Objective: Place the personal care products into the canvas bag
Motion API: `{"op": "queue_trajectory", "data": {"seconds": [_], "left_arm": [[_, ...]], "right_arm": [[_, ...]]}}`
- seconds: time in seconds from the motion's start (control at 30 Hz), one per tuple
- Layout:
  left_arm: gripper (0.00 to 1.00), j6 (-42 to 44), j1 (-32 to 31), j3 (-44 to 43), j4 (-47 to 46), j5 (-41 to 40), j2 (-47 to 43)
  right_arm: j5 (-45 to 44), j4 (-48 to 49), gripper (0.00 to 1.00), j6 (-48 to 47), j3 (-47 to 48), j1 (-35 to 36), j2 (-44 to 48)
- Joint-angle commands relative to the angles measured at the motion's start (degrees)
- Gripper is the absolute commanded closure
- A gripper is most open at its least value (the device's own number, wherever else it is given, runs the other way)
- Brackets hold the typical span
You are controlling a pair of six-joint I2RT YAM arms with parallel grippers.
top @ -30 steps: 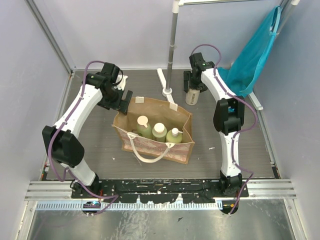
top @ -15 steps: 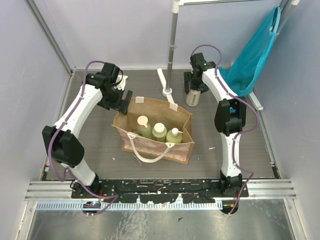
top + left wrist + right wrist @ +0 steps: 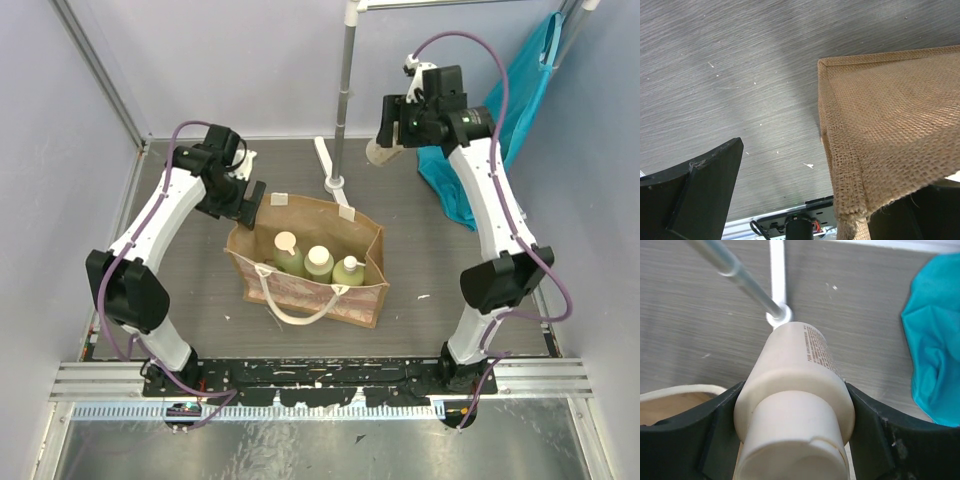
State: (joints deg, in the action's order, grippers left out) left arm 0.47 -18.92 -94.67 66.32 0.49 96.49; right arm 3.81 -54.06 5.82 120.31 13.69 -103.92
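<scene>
Nearest the arm bases, the canvas bag (image 3: 340, 298) stands open on the grey table (image 3: 200, 290), its tan weave showing a faint reddish pattern on the front and a cream handle (image 3: 297, 312) looped over the near rim. Inside, three small bottles (image 3: 319, 262) of pale yellow-green liquid stand upright in a row, cream tops up. At the bag's far-left corner the left gripper (image 3: 250, 205) sits with jaws spread wide and holding nothing; from the wrist, the burlap corner hides one finger. Further back, a metal pole (image 3: 345, 90) rises from its white base (image 3: 335, 183), and a teal cloth (image 3: 500, 110) hangs on the right. Beside the pole, high above the table, the right gripper (image 3: 393, 125) clamps the fourth bottle (image 3: 792, 390) by its shoulder, well apart from the bag. It is cream-capped, with small dark print too fine to read
</scene>
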Motion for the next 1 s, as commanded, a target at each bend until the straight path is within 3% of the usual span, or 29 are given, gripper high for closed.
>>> {"op": "queue_trajectory", "data": {"seconds": [0.0,0.13,0.37,0.97], "left_arm": [[0.02,1.8,0.2,-1.5,0.0,-0.8,1.8],[0.02,2.4,0.2,-2.2,0.3,-0.7,2.7],[0.02,3.5,0.2,-3.2,0.3,-0.6,3.4],[0.02,3.1,0.2,-1.0,-0.8,-0.6,1.3]], "right_arm": [[12.7,5.7,0.99,-1.1,4.3,0.2,6.6],[26.1,2.0,0.99,-0.4,9.5,0.8,6.1],[30.7,-1.5,0.99,-4.2,11.2,9.3,6.5],[18.8,-14.3,0.99,-9.2,2.4,28.8,4.1]]}}
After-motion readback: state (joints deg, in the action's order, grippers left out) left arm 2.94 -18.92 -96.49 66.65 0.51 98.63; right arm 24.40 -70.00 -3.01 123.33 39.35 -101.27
